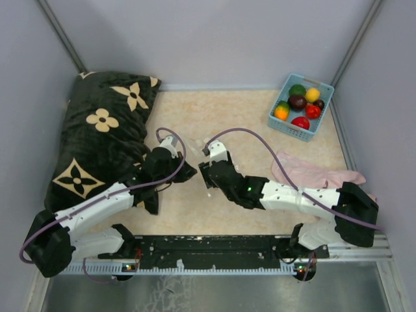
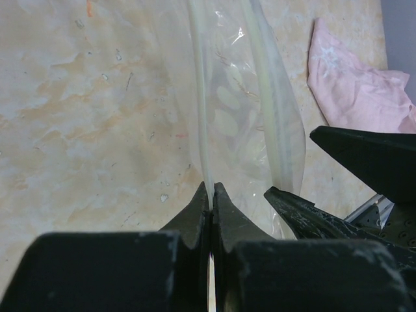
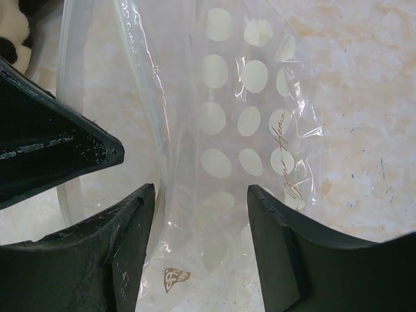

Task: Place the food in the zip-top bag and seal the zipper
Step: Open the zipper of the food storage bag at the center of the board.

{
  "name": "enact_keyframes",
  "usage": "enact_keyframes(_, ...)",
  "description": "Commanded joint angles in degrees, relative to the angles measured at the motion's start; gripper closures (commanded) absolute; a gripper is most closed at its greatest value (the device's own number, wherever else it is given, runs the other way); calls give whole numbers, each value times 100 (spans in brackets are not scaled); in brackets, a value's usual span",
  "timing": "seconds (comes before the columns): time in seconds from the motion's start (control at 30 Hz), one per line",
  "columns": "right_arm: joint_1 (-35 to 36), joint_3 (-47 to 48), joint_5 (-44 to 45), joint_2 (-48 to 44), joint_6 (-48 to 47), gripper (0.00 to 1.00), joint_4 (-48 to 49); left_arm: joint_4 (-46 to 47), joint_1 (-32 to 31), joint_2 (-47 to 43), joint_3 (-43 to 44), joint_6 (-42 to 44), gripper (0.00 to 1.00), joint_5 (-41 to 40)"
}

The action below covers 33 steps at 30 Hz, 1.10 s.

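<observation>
Top external view: both arms folded inward over counter [image 1: 247,117]; left gripper [image 2: 212,190], jaws pinched on zipper [image 2: 200,97] of zip-top bag [image 3: 240,117]; right gripper [image 3: 201,195], jaws apart, apparently astride bag.

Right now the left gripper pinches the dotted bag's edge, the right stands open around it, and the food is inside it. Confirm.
Wrong on the food: it is not inside the zip-top bag; the top external view shows it in the light blue basket at the far right. The left gripper does pinch the bag's edge, and the right gripper stands open around it.
</observation>
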Motion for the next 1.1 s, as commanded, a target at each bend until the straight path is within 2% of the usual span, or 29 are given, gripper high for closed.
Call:
enact_keyframes(0.0,54,460,-84,168,-140,39,285,74,-106,-11,198,-34,100,-58)
enact_keyframes(0.2,61,548,-622,376,-140,37,305,92,-183,-66,227,-71,100,-158)
enact_keyframes(0.43,237,484,-575,465,-94,31,60,119,-232,-101,259,-117,100,-311)
enact_keyframes(0.77,484,302,1116,368,121,30,-513,29,-257,-140,281,-143,100,-372)
enact_keyframes(1.07,486,119,1719,-162,-150,32,-279,-263,-257,-174,357,-109,100,-533)
